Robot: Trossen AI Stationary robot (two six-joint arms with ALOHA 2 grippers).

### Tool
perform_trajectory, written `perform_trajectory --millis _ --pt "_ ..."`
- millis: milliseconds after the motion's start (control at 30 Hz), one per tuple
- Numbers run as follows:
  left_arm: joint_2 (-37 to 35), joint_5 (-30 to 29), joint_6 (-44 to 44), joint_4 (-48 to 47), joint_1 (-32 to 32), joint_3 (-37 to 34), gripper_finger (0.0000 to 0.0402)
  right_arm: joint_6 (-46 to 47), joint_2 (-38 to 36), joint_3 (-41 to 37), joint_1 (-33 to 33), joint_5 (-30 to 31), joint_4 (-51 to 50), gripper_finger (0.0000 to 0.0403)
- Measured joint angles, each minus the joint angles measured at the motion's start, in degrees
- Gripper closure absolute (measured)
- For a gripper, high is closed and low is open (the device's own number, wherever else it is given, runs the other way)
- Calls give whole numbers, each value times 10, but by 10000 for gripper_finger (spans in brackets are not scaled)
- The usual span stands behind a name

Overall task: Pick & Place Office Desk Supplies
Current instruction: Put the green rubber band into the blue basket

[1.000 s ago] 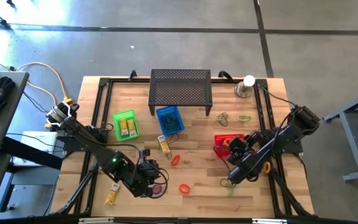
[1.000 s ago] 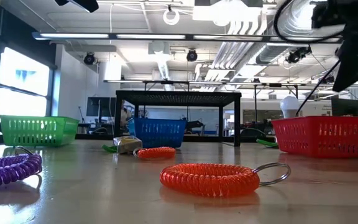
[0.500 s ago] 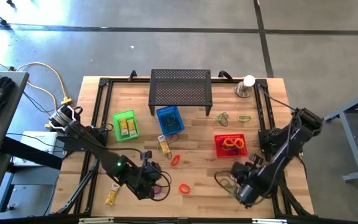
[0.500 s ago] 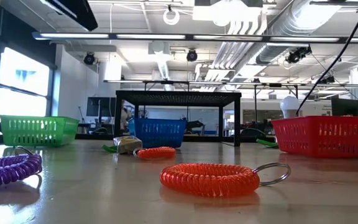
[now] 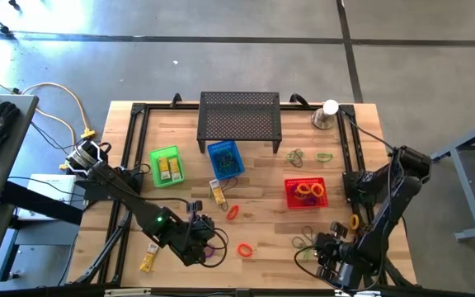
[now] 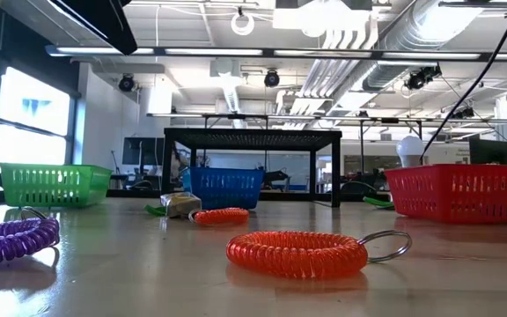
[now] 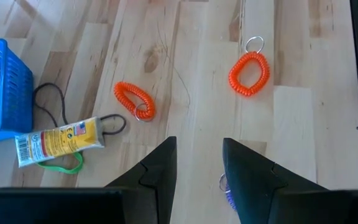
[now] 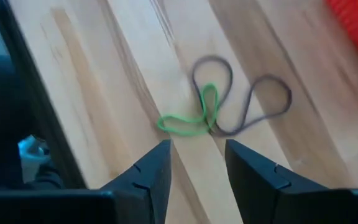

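My left gripper (image 5: 207, 245) hangs open near the table's front edge, right above a purple coil loop (image 7: 229, 196) that lies flat on the wood by one fingertip. Two orange coils (image 7: 134, 101) (image 7: 249, 65) and a yellow tube (image 7: 58, 140) lie farther on. My right gripper (image 5: 318, 252) stands open at the near right. Just beyond its fingers (image 8: 151, 171) a green band (image 8: 188, 122) and a dark band (image 8: 244, 99) lie tangled on the table. Nothing sits between either pair of fingers.
A green basket (image 5: 165, 165), a blue basket (image 5: 225, 159) and a red basket (image 5: 291, 198) with orange coils stand mid-table. Behind them are the black perforated stand (image 5: 239, 115) and a silver cup with a white ball (image 5: 326, 114). A yellow packet (image 5: 148, 257) lies near left.
My right gripper has swung away from the red basket toward the table's near edge and tipped more steeply downward; it now hangs just short of the tangled bands. The orange coils stay in the red basket.
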Motion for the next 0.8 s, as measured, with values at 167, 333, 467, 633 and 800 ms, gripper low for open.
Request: perform_trajectory --millis 167,333,467,633,800 --pt "0 0 0 0 0 0 278 7 0 -70 6 -8 70 264" --pt "0 0 0 0 0 0 278 -64 0 -129 6 -4 185 264" --pt "0 -1 0 0 0 0 278 -106 0 -167 5 -4 261 264" --pt "0 -1 0 2 0 0 278 -125 0 -178 4 40 272 264" --pt "0 -1 0 2 0 -1 278 -127 0 -178 4 57 275 255"
